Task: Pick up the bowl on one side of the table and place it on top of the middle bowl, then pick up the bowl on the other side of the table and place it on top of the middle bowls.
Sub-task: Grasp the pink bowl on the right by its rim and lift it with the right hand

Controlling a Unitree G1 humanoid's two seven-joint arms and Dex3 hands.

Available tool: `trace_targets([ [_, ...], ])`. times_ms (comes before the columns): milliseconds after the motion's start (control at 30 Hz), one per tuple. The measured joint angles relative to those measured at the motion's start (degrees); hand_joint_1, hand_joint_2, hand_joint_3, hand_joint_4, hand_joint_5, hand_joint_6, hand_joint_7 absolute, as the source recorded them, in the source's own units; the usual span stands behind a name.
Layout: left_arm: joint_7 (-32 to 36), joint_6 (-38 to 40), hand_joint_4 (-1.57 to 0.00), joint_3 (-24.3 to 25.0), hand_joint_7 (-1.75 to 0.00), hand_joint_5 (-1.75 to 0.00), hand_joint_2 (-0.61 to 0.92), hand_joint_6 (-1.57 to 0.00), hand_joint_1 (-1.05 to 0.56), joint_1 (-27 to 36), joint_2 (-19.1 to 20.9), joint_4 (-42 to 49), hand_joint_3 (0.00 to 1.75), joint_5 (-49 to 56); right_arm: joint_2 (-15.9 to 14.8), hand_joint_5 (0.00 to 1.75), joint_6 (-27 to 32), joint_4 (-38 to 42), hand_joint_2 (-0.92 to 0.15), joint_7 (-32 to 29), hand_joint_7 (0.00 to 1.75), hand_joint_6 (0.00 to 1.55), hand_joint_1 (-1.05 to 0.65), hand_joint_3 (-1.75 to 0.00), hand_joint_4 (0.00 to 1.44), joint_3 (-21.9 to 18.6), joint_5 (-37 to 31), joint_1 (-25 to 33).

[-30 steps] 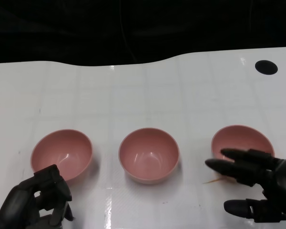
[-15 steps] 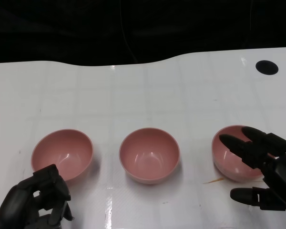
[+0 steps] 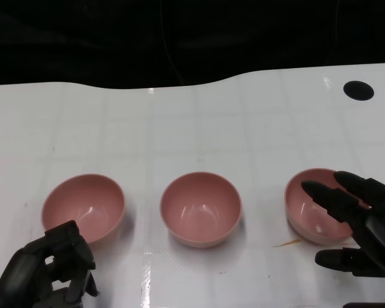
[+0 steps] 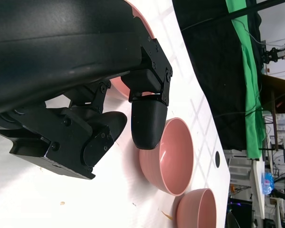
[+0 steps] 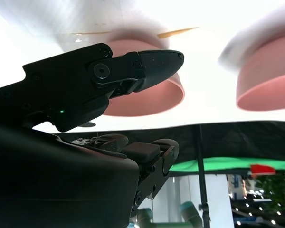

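Observation:
Three pink bowls stand in a row on the white table [image 3: 192, 128]: the left bowl [image 3: 83, 206], the middle bowl [image 3: 201, 208] and the right bowl [image 3: 313, 208]. My right hand [image 3: 359, 224] is spread at the right bowl. Its fingers [image 3: 327, 199] reach over the bowl's right rim, and the thumb lies in front of the bowl on the table side. It holds nothing. The right wrist view shows the right bowl [image 5: 147, 102] just beyond a finger [image 5: 142, 64]. My left hand [image 3: 48, 269] sits curled and empty in front of the left bowl. The left wrist view shows the middle bowl [image 4: 173, 156].
A black round spot [image 3: 359, 90] marks the table's far right corner. A thin orange sliver [image 3: 287, 243] lies on the table by the right bowl's front left. The table's curved far edge meets a dark backdrop. Bare table stretches behind the bowls.
My right hand has moved right and forward from the front left of the right bowl, so its fingers now lie over the bowl's rim. The left hand and bowls have not moved.

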Motion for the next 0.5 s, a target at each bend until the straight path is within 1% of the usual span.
trace_targets([
  [267,0.04,0.02,-0.76,-0.07,-1.68,-1.75,0.56,-0.67,-0.02,0.02,-0.01,-0.04,1.21,0.10,-1.62,0.02,3.17,2.08,-0.92,1.01,0.01,0.34,-1.01,-0.12,0.35,3.43,0.26,-1.70],
  [500,0.03,0.02,-0.76,-0.07,-1.67,-1.75,0.56,-0.67,-0.01,0.03,-0.03,-0.14,1.23,0.08,-2.17,0.02,5.29,3.44,-0.92,1.00,0.01,0.35,-1.00,-0.12,0.36,6.54,0.22,-2.69],
])
